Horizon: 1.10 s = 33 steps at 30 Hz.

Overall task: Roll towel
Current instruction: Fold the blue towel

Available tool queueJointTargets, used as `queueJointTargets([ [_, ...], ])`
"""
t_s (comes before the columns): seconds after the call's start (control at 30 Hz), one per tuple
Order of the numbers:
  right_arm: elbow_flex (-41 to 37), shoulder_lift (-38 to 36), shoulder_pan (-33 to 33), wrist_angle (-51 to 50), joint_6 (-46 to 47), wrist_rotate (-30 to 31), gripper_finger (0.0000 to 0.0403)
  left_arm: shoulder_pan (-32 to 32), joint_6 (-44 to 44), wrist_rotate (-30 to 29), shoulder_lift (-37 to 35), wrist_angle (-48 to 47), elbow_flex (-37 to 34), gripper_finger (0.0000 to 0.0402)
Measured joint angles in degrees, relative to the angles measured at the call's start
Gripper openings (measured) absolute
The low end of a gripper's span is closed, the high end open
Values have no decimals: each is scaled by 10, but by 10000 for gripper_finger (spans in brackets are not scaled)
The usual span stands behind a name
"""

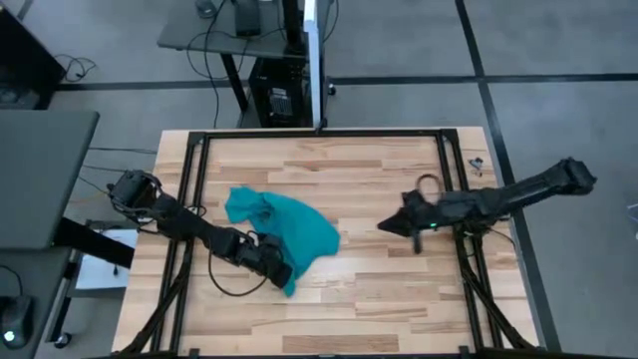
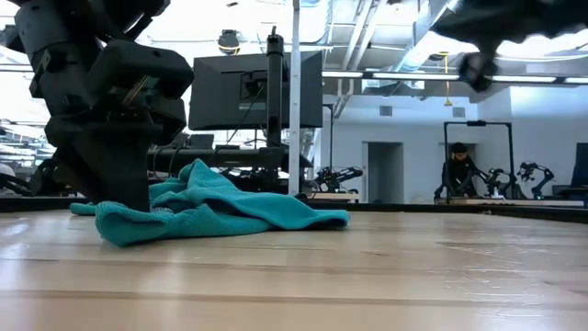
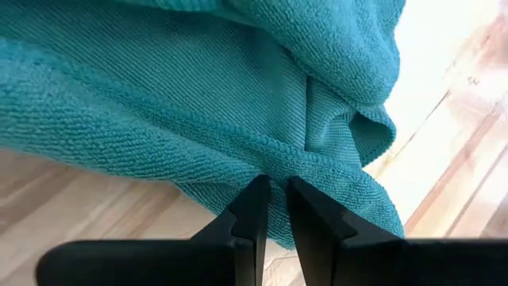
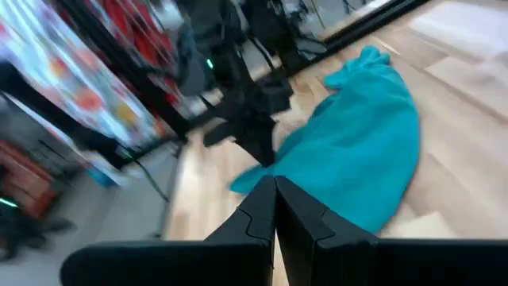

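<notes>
Teal towel (image 1: 284, 231) lying crumpled and unrolled on the wooden tabletop (image 1: 379, 289), left of centre (one bunched end toward the far edge, a narrow tail toward the near edge); left hand (image 1: 282, 271) down at that near tail, fingers (image 3: 252, 213) nearly closed, pinching the towel's hem (image 3: 317, 171) between the tips; right hand (image 1: 391, 226) raised above the tabletop, well apart from the towel on its right, fingers (image 4: 258, 208) clenched together, holding nothing.

Light wooden table (image 1: 369, 289) carries one crumpled teal towel (image 1: 289, 231), lying left of centre, around nine o'clock.
</notes>
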Motion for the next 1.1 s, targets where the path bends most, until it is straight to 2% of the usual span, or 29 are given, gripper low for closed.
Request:
queueJointTargets([
  [0.13,108,181,-17,-51,-54,0,0,-2,25,-4,-4,8,0,39],
  [0.27,178,338,-34,-56,-70,-1,0,-9,60,-7,-11,11,-1,39],
  [0.47,294,498,-44,-43,-80,-2,0,-21,92,-7,-17,14,-1,39],
  [0.53,335,541,-43,-46,-84,-20,0,-24,105,-7,-18,15,-1,39],
  [0.63,385,590,-38,-52,-85,-52,0,-26,114,-7,-18,12,-1,39],
  [0.77,431,625,-34,-58,-95,-57,0,-27,127,-18,-18,10,-1,39],
  [1.0,437,644,-54,-135,-85,-57,0,-25,92,-123,-14,14,-1,39],
  [1.1,437,644,-62,-155,-72,-57,0,-24,91,-154,-14,48,0,39],
])
